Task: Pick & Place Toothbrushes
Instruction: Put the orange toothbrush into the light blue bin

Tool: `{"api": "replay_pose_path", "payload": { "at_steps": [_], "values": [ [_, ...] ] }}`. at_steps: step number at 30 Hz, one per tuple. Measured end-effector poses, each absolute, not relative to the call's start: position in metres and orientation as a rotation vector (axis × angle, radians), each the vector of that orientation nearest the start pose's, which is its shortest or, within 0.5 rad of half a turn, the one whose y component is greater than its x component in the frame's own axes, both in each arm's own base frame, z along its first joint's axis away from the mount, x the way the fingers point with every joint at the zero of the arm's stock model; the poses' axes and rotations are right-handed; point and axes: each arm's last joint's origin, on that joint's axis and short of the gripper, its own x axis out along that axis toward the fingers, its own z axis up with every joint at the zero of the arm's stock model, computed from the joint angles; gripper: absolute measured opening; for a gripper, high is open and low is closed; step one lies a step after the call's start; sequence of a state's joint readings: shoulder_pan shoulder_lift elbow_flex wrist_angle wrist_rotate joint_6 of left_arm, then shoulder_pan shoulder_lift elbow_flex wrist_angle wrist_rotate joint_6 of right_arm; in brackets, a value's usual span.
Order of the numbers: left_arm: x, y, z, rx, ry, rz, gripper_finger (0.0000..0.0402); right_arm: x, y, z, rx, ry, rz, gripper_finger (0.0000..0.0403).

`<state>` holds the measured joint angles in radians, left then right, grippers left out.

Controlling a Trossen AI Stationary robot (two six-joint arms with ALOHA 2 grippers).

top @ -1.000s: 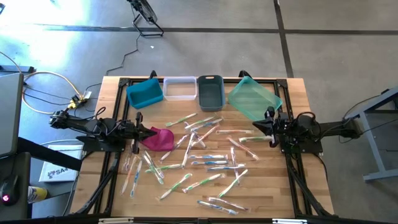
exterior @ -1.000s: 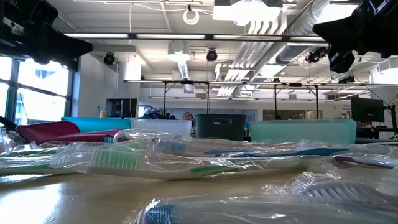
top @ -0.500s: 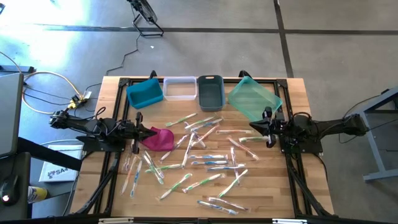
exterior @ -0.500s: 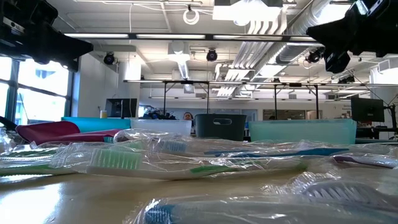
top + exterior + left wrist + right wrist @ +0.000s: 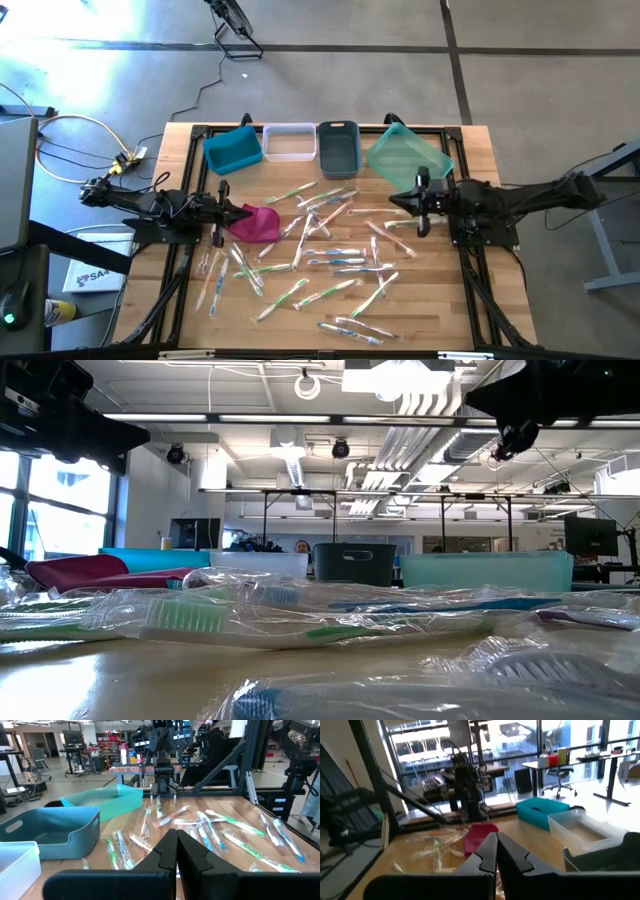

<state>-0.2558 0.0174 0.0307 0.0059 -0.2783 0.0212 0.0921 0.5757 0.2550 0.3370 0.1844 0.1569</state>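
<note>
Several toothbrushes [image 5: 320, 250] in clear wrappers lie flat and scattered over the middle of the wooden table [image 5: 470, 150], also seen close up in the low view as wrapped toothbrushes [image 5: 250, 622]. My left gripper [image 5: 245, 212] is shut at the table's left side, level, holding nothing; its shut fingers [image 5: 176, 851] show in the left wrist view. My right gripper [image 5: 398, 205] is shut at the table's right side, level and above the toothbrushes, touching nothing; its fingers [image 5: 495, 851] are together.
A magenta pouch-like thing [image 5: 256, 224] lies just in front of my left gripper. Along the far edge stand a blue bin [image 5: 233, 150], a clear bin [image 5: 289, 142], a grey bin [image 5: 338, 148] and a teal bin [image 5: 408, 157].
My right gripper has moved toward the table's left, out over the toothbrushes, and risen, staying shut. My left arm has kept still. The toothbrushes have not moved.
</note>
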Motion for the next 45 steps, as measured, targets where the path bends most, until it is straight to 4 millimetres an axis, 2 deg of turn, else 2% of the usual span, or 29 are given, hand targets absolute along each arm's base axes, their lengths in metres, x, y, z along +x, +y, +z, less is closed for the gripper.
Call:
{"api": "replay_pose_path", "payload": {
  "at_steps": [12,18,27,36,45],
  "values": [
    [0.095,-0.017,0.173,0.016,-0.019,0.023,0.0,0.187,0.01,0.238,0.112,0.376,-0.204,0.0002],
    [0.095,-0.017,0.173,0.016,-0.018,0.023,0.0,0.198,0.011,0.246,0.145,0.476,-0.226,0.0002],
    [0.095,-0.017,0.173,0.016,-0.018,0.023,0.0,0.214,0.012,0.253,0.101,0.652,-0.242,0.0002],
    [0.095,-0.017,0.173,0.016,-0.018,0.023,0.0,0.218,0.009,0.246,0.103,0.713,-0.263,0.0002],
    [0.095,-0.017,0.173,0.016,-0.018,0.023,0.0,0.221,0.001,0.249,0.124,0.663,-0.296,0.0002]
  ]
}}
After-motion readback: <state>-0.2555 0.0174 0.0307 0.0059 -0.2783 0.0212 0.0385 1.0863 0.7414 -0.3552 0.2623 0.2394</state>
